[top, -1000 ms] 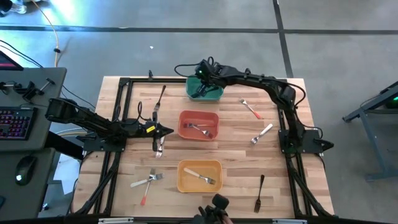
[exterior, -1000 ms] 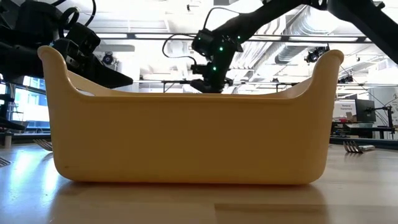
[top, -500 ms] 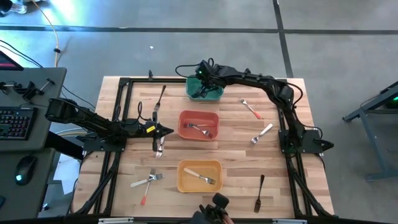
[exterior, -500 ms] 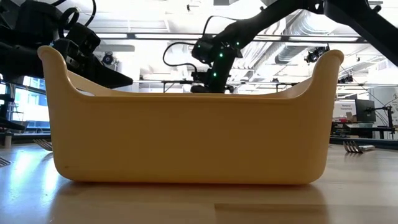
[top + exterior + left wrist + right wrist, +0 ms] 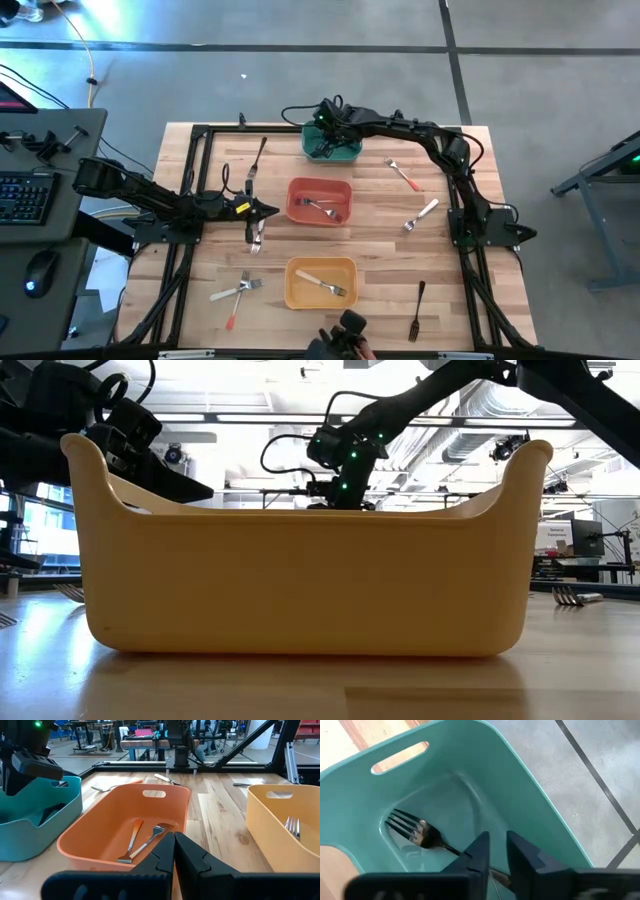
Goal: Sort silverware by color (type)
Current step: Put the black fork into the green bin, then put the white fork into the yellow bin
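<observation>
My right gripper (image 5: 497,850) hangs over the green bin (image 5: 345,152) at the table's far edge, fingers open by a narrow gap. A dark fork (image 5: 415,832) lies on the bin's floor, its handle running under my fingers. My left gripper (image 5: 272,210) is shut and waits left of the red bin (image 5: 342,188), which holds two forks (image 5: 142,842). The yellow bin (image 5: 345,268) holds a white-handled fork (image 5: 320,284). Loose silverware lies flat on the table: dark forks (image 5: 260,155) (image 5: 417,310), orange-handled ones (image 5: 403,175) (image 5: 232,315), white-handled ones (image 5: 422,215) (image 5: 235,290).
Black frame rails (image 5: 190,200) run along the left and right sides of the wooden table (image 5: 380,260). Two more utensils (image 5: 254,232) lie just near my left gripper. In the low view the yellow bin (image 5: 300,580) blocks most of the table.
My right gripper has come down a little toward the green bin while staying over it. The left arm has kept still.
</observation>
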### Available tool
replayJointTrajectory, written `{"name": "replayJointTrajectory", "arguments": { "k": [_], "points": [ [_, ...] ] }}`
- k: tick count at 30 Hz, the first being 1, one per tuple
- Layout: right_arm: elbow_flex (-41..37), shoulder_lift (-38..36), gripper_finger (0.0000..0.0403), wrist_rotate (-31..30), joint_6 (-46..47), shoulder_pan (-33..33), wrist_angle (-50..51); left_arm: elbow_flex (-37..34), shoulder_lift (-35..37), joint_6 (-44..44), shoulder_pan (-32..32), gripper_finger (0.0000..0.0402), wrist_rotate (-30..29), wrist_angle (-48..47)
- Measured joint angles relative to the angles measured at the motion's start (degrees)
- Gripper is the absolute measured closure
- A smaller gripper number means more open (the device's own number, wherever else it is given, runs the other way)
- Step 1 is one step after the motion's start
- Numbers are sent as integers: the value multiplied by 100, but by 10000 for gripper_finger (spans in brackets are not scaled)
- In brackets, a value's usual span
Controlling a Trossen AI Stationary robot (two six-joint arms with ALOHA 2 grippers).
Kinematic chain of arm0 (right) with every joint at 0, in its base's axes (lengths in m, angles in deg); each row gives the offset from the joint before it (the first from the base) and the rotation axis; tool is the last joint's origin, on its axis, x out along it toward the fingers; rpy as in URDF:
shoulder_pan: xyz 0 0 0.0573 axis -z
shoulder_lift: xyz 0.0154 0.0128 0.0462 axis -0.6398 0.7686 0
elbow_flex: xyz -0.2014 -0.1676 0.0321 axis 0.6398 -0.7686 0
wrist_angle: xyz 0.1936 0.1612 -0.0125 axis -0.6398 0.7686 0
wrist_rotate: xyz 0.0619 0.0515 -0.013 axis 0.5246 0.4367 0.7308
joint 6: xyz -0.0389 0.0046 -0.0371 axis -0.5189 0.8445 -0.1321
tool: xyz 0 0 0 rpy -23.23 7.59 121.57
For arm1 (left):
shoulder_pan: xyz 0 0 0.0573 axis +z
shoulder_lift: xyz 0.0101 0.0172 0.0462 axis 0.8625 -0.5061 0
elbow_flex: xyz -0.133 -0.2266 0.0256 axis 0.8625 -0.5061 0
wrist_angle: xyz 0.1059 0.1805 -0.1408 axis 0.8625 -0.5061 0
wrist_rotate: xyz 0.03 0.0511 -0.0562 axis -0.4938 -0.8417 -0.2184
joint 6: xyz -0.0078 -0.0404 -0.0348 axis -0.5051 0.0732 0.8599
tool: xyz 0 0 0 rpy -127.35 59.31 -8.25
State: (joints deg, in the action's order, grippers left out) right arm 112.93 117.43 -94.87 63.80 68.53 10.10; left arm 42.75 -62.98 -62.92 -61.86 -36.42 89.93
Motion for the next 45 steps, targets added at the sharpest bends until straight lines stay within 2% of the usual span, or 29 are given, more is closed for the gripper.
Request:
{"name": "replayJointTrajectory", "arguments": {
  "k": [4, 7, 10, 13, 16, 19, 24, 27, 31, 37, 41, 45],
  "points": [
    [14, -1, 308, -2, 0, -19, -23, 0, -1, 0, 0, 399, -2, -5],
    [122, -1, 302, -59, -179, -78, 125, 0, 0, -14, 0, 399, -2, -38],
    [186, -115, 331, -293, -600, -229, 229, 0, 0, -44, 0, 399, 0, -68],
    [146, -364, 385, -562, -892, -420, 193, 0, 0, -44, -4, 399, 0, -97],
    [-136, -746, 390, -557, -1024, -584, -57, 0, 0, -46, -4, 399, 2, -113],
    [-913, -1268, 398, -241, -1101, -689, -901, 0, -1, -46, -4, 399, 2, -213],
    [-2991, -2563, 401, 394, -1049, -776, -3021, 0, -2, -46, -4, 399, 0, -289],
    [-4108, -3477, 402, 528, -820, -915, -3721, 0, -2, -46, 0, 399, -2, -299],
    [-5113, -4748, 402, 393, -406, -1227, -3936, 0, -2, -44, -2, 399, 2, -325],
    [-6176, -6355, 403, -438, 27, -2060, -3765, 0, -2, 46, -24, 399, 9, -470],
    [-6848, -7057, 403, -715, 295, -2577, -3834, 3, -2, 10, -181, 399, 10, -621],
    [-7568, -7389, 403, -733, 457, -2965, -4344, 237, -2, 103, -516, 399, 13, -1412]
  ]
}}
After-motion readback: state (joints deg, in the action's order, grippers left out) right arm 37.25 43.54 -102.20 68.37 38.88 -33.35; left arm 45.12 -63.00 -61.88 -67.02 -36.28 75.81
